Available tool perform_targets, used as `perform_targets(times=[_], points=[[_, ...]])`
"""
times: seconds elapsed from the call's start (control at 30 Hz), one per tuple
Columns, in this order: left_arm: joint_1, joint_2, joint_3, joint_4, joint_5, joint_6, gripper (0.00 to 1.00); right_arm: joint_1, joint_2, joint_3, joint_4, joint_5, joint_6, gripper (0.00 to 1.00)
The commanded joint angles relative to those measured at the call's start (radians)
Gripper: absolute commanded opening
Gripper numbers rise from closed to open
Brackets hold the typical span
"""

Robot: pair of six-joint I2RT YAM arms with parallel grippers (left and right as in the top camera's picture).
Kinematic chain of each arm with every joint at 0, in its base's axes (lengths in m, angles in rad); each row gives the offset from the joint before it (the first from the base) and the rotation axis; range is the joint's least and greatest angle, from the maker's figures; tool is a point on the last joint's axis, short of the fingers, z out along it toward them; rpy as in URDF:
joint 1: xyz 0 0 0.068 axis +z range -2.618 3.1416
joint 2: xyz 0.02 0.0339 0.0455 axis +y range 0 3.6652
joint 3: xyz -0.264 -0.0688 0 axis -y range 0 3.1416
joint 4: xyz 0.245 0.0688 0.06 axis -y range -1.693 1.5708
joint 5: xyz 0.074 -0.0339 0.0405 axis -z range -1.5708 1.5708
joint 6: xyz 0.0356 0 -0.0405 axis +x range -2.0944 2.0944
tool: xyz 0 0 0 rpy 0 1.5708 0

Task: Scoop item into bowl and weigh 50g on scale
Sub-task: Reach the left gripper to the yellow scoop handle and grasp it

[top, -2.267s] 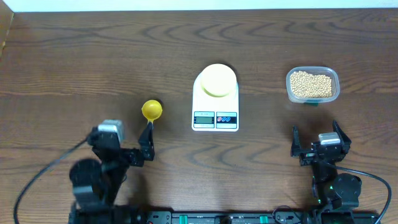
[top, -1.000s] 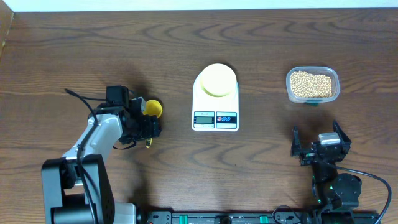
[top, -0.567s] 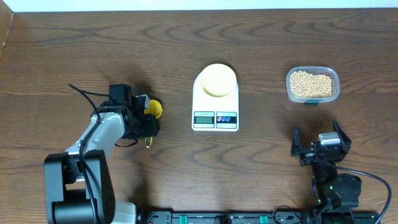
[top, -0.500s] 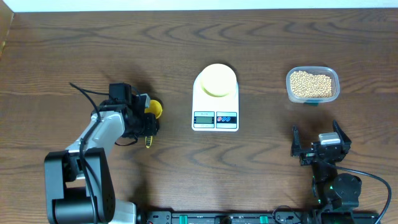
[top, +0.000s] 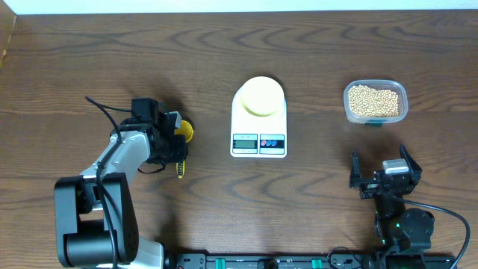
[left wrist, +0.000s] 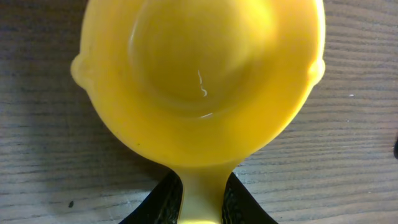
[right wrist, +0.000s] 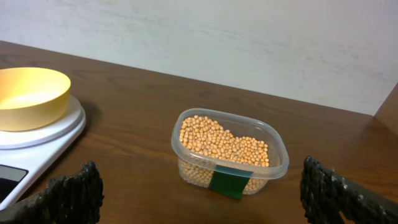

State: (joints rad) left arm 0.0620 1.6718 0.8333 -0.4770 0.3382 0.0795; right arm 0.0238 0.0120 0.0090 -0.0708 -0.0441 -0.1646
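1. The left claw (left wrist: 201, 208) is clamped on the handle of the yellow scoop (left wrist: 199, 81). Dark fingers (left wrist: 163, 202) press both sides, and the rest of the handle is cut off.
2. From overhead, the arm hides most of the scoop, which lies on the desk (top: 299, 45) at 9 o'clock from the scale (top: 258, 142).
3. The bowl (top: 260, 96) sits on the scale's 12 o'clock end; the display is unreadable.
4. The beans (top: 373, 101) fill a clear tub (right wrist: 278, 163) at 3 o'clock from the scale.
5. The right claw (top: 379, 161) gapes wide, holding nothing.
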Motion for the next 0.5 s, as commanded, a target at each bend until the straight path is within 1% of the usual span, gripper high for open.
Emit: perform_targets(times=[0.0, 0.07, 0.13, 0.17, 0.33, 0.37, 0.47], points=[[-0.002, 0.039, -0.019, -0.014, 0.045, 0.007, 0.22, 0.01, -0.005, -0.003, -0.003, 0.008, 0.014, 0.99], [-0.003, 0.039, -0.019, -0.014, 0.079, 0.007, 0.22, 0.01, -0.005, -0.003, -0.003, 0.008, 0.014, 0.99], [-0.003, 0.039, -0.019, -0.014, 0.082, 0.007, 0.22, 0.01, -0.005, -0.003, -0.003, 0.008, 0.014, 0.99], [-0.002, 0.039, -0.019, -0.015, 0.082, 0.006, 0.19, 0.01, -0.005, -0.003, -0.003, 0.008, 0.014, 0.99], [-0.002, 0.039, -0.019, -0.014, 0.1, 0.006, 0.19, 0.01, -0.005, -0.003, -0.003, 0.008, 0.014, 0.99], [-0.002, 0.039, -0.019, -0.014, 0.1, 0.006, 0.14, 0.01, -0.005, -0.003, -0.003, 0.008, 0.014, 0.99], [-0.002, 0.039, -0.019, -0.014, 0.1, 0.006, 0.09, 0.01, -0.005, -0.003, -0.003, 0.008, 0.014, 0.99]])
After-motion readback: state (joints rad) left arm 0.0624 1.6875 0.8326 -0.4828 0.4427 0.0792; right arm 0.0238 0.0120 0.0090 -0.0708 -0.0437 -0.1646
